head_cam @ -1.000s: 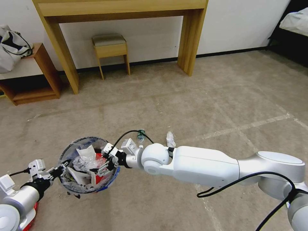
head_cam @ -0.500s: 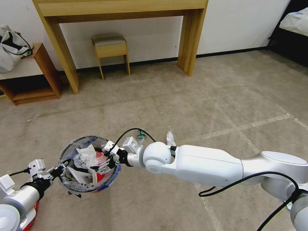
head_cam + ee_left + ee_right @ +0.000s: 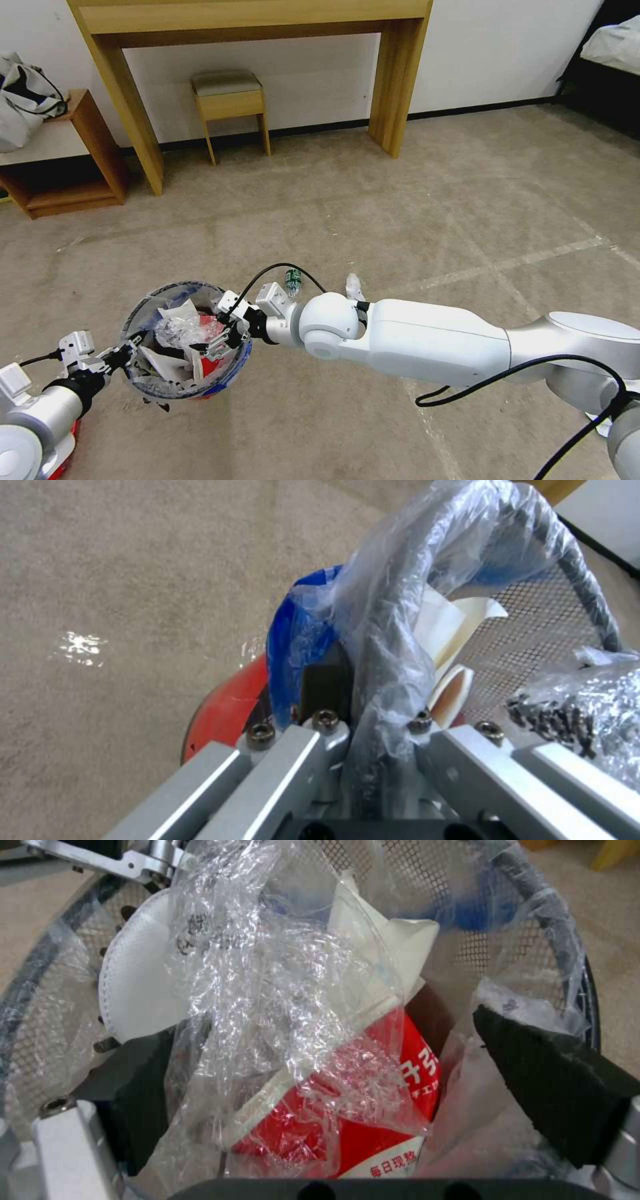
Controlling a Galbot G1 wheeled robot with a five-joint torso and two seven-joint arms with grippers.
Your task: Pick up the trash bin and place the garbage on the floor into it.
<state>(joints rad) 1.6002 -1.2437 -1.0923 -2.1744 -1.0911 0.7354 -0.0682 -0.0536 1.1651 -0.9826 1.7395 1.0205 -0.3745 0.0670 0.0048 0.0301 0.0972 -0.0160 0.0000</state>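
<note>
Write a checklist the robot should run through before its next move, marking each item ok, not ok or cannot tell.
1. Left pincer clamps the trash bin rim: ok.
2. Right pincer sits over the bin mouth: ok.
3. Right pincer open: ok.
4. Clear plastic free of its pads: cannot tell.
5. Floor cleared: not ok; a small bottle and crumpled paper lie beyond the right arm.

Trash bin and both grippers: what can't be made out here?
- Head view: the trash bin bottom is buried under wrappers and paper.
- Right wrist view: clear plastic between the open pads of the right gripper veils the red wrapper; contact unclear.
- Left wrist view: bag plastic hides the rim the left gripper clamps.
- Head view: the small bottle label is too small to read.
</note>
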